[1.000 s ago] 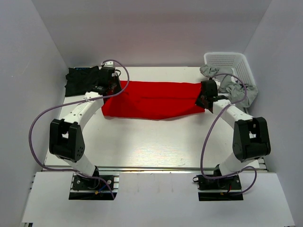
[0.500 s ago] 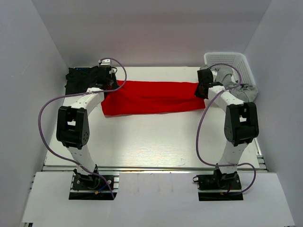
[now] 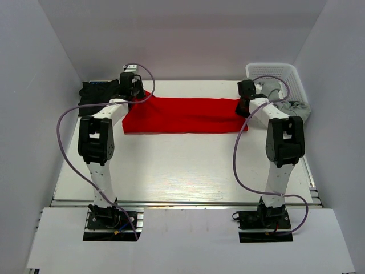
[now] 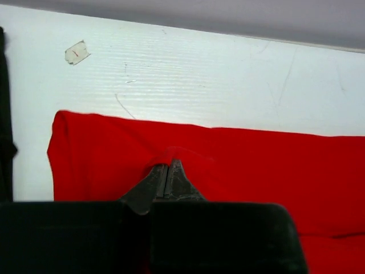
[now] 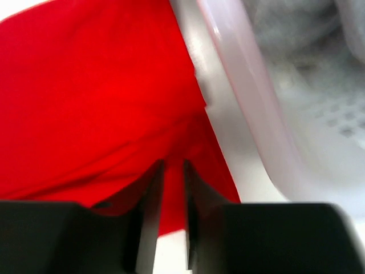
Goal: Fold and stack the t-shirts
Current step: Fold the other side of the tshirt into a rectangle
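Red t-shirt (image 3: 185, 115) lay as a long flat band across the far part of the surface (image 3: 182, 165), one end under each arm. By the look of it the shirt was already folded lengthwise, with fairly straight edges and no sleeve sticking out in the top view.

Left tool (image 4: 168, 174) was closed tight on a small ridge of red cloth near the band's left end. Its tips met, with fabric puckered up around them. Right tool (image 5: 173, 171) was narrow, with a slim gap and red cloth showing in it, at the band's right end just beside the basket (image 3: 279, 73) wall. It read as a pinch on the shirt, but that wrist view was blurred, so the grip was a judgement.

Black t-shirt (image 3: 97, 94) sat as a dark lump at the far left corner, just beside the red one's left end. The left arm partly hid it, so whether it was folded could not be told. Grey cloth (image 3: 296, 107) hung over the basket rim at far right.

Progress, as judged, was somewhere mid-task:
- **Done:** red shirt reduced to a strip
- **Left:** crosswise fold or folds to make a compact packet
- **Left:** the stack itself, since the two shirts lay side by side, neither on top of the other
- **Left:** the black shirt possibly needed folding too

With both tools on opposite ends of the red band, the step in hand looked like setting down or squaring up the strip
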Robot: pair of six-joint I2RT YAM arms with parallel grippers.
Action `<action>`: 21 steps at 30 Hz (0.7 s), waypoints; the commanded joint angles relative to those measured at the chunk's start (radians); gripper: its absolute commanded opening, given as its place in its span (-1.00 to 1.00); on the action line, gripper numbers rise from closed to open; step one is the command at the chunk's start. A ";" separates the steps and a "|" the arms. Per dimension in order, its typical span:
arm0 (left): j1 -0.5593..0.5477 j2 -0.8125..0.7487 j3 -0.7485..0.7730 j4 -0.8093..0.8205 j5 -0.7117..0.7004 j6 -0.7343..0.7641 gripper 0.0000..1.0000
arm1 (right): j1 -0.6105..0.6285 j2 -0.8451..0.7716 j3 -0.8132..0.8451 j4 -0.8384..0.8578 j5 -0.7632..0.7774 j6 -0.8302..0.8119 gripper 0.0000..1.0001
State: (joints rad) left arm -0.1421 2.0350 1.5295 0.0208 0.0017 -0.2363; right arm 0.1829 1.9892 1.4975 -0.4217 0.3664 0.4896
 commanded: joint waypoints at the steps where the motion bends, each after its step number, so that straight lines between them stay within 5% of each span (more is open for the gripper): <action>1: 0.015 0.056 0.102 -0.039 0.021 0.008 -0.98 | -0.010 0.039 0.079 -0.012 0.013 -0.008 -0.45; 3: 0.024 0.097 0.161 -0.088 -0.012 -0.017 -0.18 | -0.008 0.057 0.119 -0.022 0.009 -0.025 -0.09; 4: 0.024 0.106 0.173 -0.097 -0.029 -0.027 -0.02 | -0.005 0.057 0.127 -0.022 -0.016 -0.043 -0.01; 7: 0.045 0.119 0.193 -0.085 -0.051 -0.051 0.99 | 0.009 0.022 0.100 0.044 -0.111 -0.117 0.25; 14: 0.056 0.119 0.236 -0.113 0.063 -0.060 0.99 | 0.029 -0.141 -0.088 0.264 -0.424 -0.194 0.81; 21: 0.030 0.048 0.083 -0.078 0.271 -0.047 0.99 | 0.066 -0.176 -0.212 0.327 -0.552 -0.249 0.81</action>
State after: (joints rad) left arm -0.0875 2.1612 1.6608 -0.0696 0.1352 -0.2893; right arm 0.2371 1.8271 1.3167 -0.1638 -0.0772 0.2817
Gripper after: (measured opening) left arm 0.995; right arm 0.902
